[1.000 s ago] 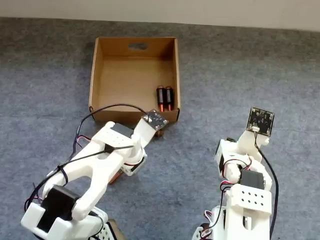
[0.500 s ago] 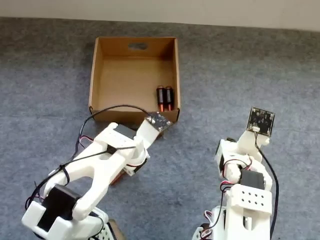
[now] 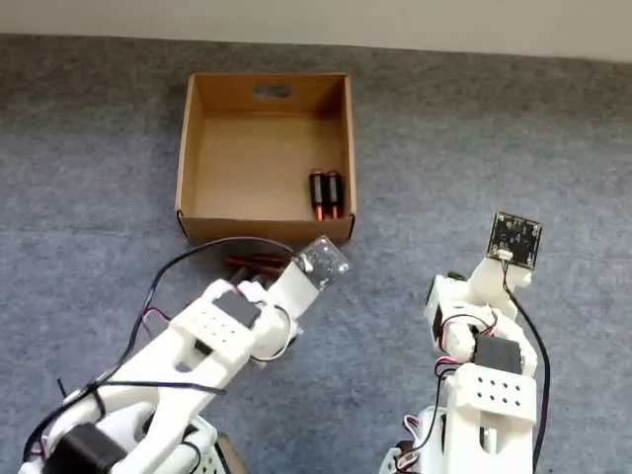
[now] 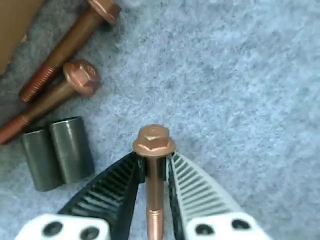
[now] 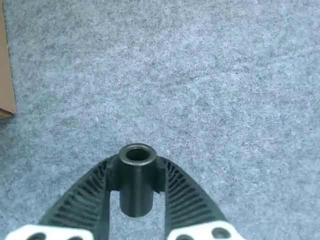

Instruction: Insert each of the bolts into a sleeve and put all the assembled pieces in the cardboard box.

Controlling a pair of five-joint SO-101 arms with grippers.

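My left gripper (image 4: 155,167) is shut on a copper bolt (image 4: 154,170), whose hex head pokes out past the fingertips. Beyond it on the carpet lie two more bolts (image 4: 55,97) and two dark sleeves (image 4: 57,152) side by side. My right gripper (image 5: 135,172) is shut on a dark sleeve (image 5: 136,175), with its bore facing the camera. In the high view the left arm (image 3: 247,326) sits just in front of the cardboard box (image 3: 197,148), with loose bolts (image 3: 252,262) showing by its front wall. Two assembled pieces (image 3: 326,194) lie inside the box at its right side.
Grey carpet covers the table. The right arm (image 3: 489,336) stands apart at the right, with open carpet between the two arms. A corner of the box (image 5: 5,60) shows at the edge of the right wrist view.
The left arm has shifted slightly and turned near the box's front wall, uncovering the loose bolts on the carpet. The right arm has not moved.
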